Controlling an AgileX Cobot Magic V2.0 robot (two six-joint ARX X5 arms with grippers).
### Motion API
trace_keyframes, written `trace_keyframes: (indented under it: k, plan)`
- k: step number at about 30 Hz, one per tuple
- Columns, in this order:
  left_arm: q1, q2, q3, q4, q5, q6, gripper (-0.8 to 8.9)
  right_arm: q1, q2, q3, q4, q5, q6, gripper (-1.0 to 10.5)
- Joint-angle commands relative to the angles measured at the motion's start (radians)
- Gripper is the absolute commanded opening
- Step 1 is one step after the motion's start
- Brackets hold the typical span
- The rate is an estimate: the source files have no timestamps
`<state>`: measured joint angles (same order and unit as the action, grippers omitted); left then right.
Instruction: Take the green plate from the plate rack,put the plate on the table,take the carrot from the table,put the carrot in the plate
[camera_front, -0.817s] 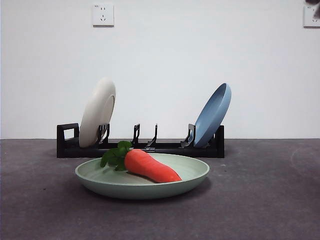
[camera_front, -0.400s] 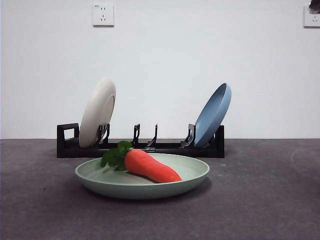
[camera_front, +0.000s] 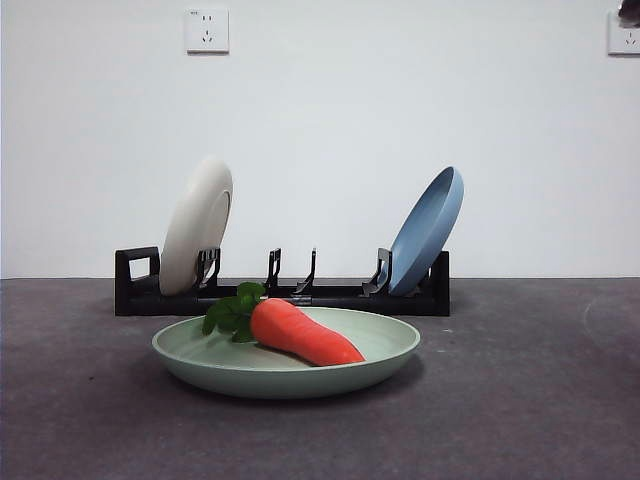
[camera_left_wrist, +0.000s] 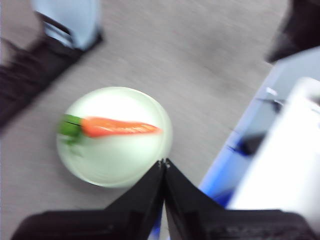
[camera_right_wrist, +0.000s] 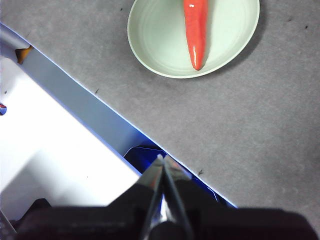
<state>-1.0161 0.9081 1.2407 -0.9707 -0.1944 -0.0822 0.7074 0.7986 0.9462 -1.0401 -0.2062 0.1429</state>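
Looking level across the counter (camera_front: 520, 420) in the front view, the green plate (camera_front: 286, 365) lies flat on it, in front of the plate rack (camera_front: 282, 292), and the carrot (camera_front: 300, 333) rests inside the plate with its leaves toward the rack's loop end. A cream plate (camera_front: 196, 227) and a blue plate (camera_front: 427, 230) stand leaning in the rack. I judge that all steps are done and nothing is left. No arm is near the things here; only a dark tip shows at a top corner.

In the left wrist view, which is blurred, the left end effector (camera_left_wrist: 164, 162) has its two jaws pressed together and holds nothing. The plate (camera_left_wrist: 114, 136) with the carrot (camera_left_wrist: 120, 127) lies on the counter beyond its tips, apart from them, and the end effector seems raised well above the counter.

In the right wrist view, the right end effector (camera_right_wrist: 162, 159) also has its jaws closed together, with nothing between them. It hangs over the counter's edge, high up, and the plate (camera_right_wrist: 165, 47) with the carrot (camera_right_wrist: 195, 30) is far ahead of its tips, well apart. Both arms look pulled back to a resting pose.
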Motion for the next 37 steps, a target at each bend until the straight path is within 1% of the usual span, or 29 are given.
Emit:
trace_keyframes:
  k: [1,3,5,6,9,12,15,18,22,27,29,37]
  plan:
    - [0.107,-0.041,-0.008,0.118,-0.002,0.084,-0.04,0.002,-0.003,-0.004,0.006,0.003,0.006,0.0]
    - [0.209,-0.079,-0.027,0.231,0.040,0.143,-0.04,0.002,-0.003,-0.004,0.006,0.003,0.006,0.0]
    - [0.307,-0.124,-0.061,0.336,0.098,0.183,-0.04,0.002,-0.003,-0.004,0.006,0.003,0.006,0.0]
    - [0.376,-0.159,-0.094,0.414,0.137,0.196,-0.04,0.002,-0.003,-0.004,0.006,0.003,0.006,0.0]
    - [0.530,-0.251,-0.199,0.581,0.203,0.199,-0.04,0.002,-0.003,-0.004,0.006,0.003,0.006,0.0]
    - [0.665,-0.368,-0.350,0.734,0.203,0.199,-0.04,0.002,-0.003,-0.004,0.006,0.003,0.006,0.0]
    - [0.764,-0.483,-0.515,0.848,0.202,0.199,-0.04,0.002,-0.003,-0.004,0.006,0.003,0.006,0.0]
    - [0.842,-0.587,-0.676,0.908,0.200,0.199,-0.04,0.002,-0.003,-0.004,0.006,0.003,0.006,0.0]
    - [0.924,-0.698,-0.850,0.913,0.200,0.192,-0.04,0.002,-0.003,-0.004,0.006,0.003,0.006,0.0]
    - [0.996,-0.794,-1.020,0.911,0.201,0.147,-0.04,0.002,-0.003,-0.004,0.006,0.003,0.006,0.0]
    - [1.008,-0.815,-1.064,0.911,0.200,0.134,-0.04,0.002,-0.003,-0.004,0.006,0.003,0.006,0.0]
    - [1.032,-0.854,-1.187,0.909,0.198,0.134,-0.04,0.002,-0.003,-0.004,0.006,0.003,0.006,0.0]
